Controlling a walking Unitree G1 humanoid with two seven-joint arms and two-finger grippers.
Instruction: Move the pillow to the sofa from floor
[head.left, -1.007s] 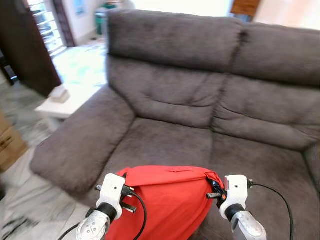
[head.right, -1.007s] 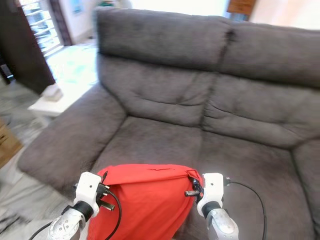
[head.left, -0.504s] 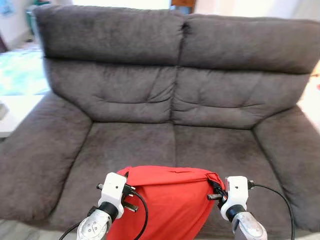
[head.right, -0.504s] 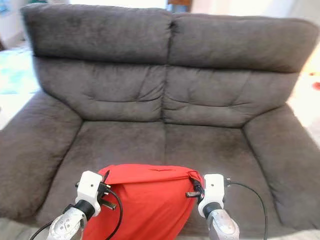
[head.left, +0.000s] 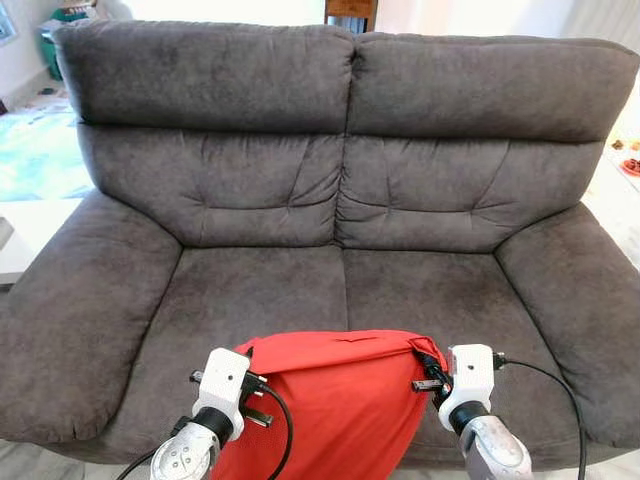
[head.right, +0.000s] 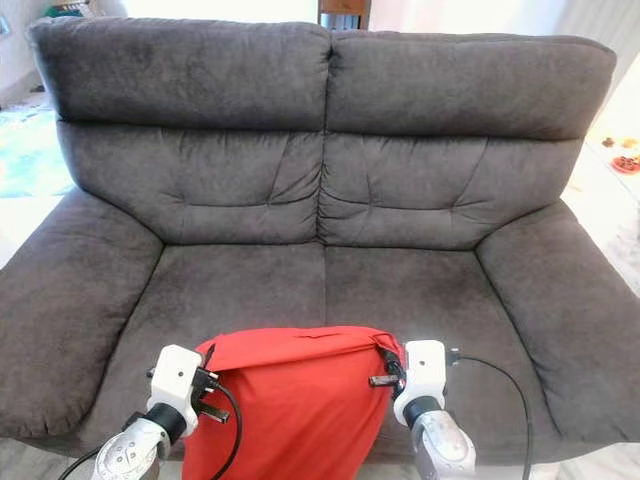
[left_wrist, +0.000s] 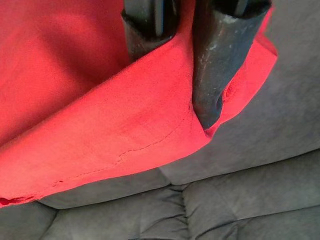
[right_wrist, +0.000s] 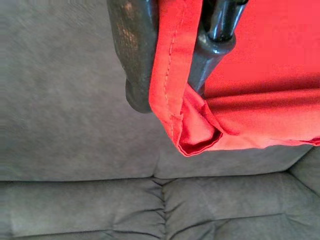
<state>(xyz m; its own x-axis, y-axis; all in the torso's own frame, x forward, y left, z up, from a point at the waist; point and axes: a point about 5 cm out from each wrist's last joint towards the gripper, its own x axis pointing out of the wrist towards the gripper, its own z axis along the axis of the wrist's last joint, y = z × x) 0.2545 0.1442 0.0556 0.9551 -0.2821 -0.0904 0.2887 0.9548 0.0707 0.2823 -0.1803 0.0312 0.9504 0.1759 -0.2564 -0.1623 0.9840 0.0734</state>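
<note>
My left tool (head.left: 250, 385) and right tool (head.left: 428, 372) are each clamped on a top corner of the red pillow (head.left: 335, 405), which hangs between them just before the sofa's (head.left: 345, 290) front edge. Over the last second my view swung round, so the sofa now sits squarely at twelve o'clock; I judge I'm lined up to set the pillow on the seat.

Plain red pillow (head.left: 335, 400); dark grey sofa (head.left: 340, 200); black fingers (left_wrist: 210, 65) on each end effector

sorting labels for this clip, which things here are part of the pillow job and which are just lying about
Part of the job:
- red pillow, held up by its top corners
- grey sofa, right in front
- left gripper, shut on one corner
- right gripper, shut on the other corner

Just lying about:
- white low table beside the sofa's arm
- patterned rug behind it
</note>
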